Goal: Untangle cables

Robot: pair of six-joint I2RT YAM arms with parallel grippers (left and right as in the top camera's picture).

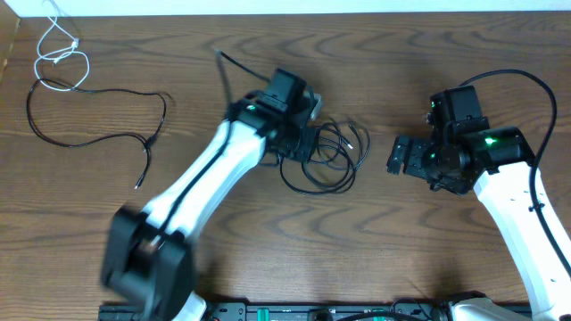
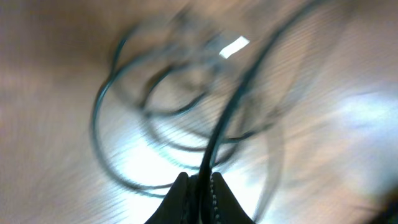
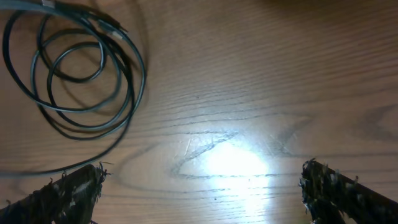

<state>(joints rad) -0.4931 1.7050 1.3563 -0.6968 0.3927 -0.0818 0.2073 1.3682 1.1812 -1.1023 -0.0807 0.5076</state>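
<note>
A tangle of black cables [image 1: 328, 156] lies coiled at the table's middle; it also shows blurred in the left wrist view [image 2: 168, 118] and at the top left of the right wrist view [image 3: 74, 74]. My left gripper [image 1: 299, 143] is at the tangle's left edge, shut on one black cable strand [image 2: 224, 124] that runs up from between the fingers [image 2: 199, 186]. My right gripper [image 1: 399, 156] is open and empty just right of the tangle, its fingertips [image 3: 199, 186] above bare wood. A separate black cable [image 1: 98, 120] and a white cable [image 1: 61, 55] lie at the far left.
The left arm's white link [image 1: 201, 192] stretches diagonally from the front edge to the tangle. The right arm [image 1: 517, 205] occupies the right side. The wooden table's back edge [image 1: 268, 11] meets a white wall.
</note>
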